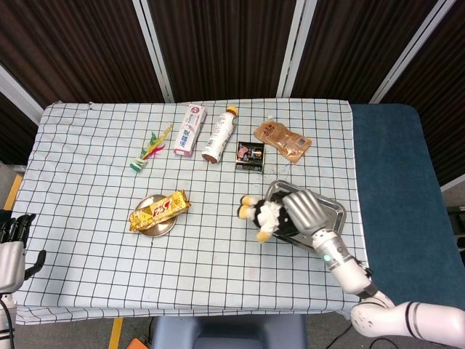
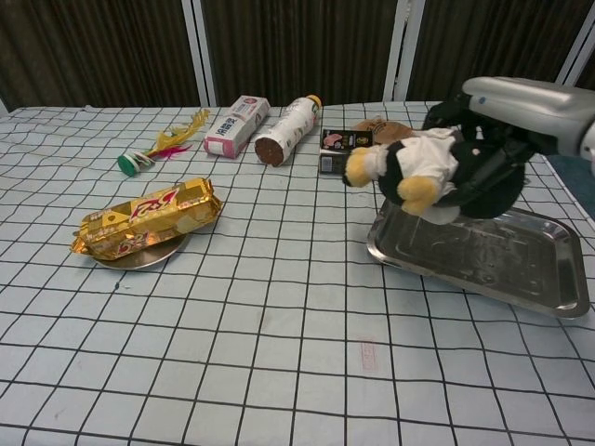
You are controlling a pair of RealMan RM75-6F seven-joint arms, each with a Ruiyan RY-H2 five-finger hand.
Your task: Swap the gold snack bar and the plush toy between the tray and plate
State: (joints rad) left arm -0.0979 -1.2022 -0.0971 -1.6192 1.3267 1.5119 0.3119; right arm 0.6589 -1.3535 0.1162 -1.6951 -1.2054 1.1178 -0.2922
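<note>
Above the left end of the tray (image 2: pixel 521 279), the right hand (image 2: pixel 507 125) holds the plush toy (image 2: pixel 418 167) clear of the metal, fingers wrapped round its dark head so the body and yellow feet hang out to the left. From the head view the toy (image 1: pixel 263 215) straddles the tray's (image 1: pixel 330 211) left rim, so it probably needs carrying a little further right before release, or it may tip onto the cloth.

On the left, the snack bar (image 2: pixel 149 218) lies across the small plate (image 2: pixel 139 257), overhanging both sides because it is longer than the dish. With nothing else on the plate, that half of the swap looks not yet done.

At the near left edge of the head view, the left hand (image 1: pixel 13 251) waits off the table; its fingers are spread open.
</note>
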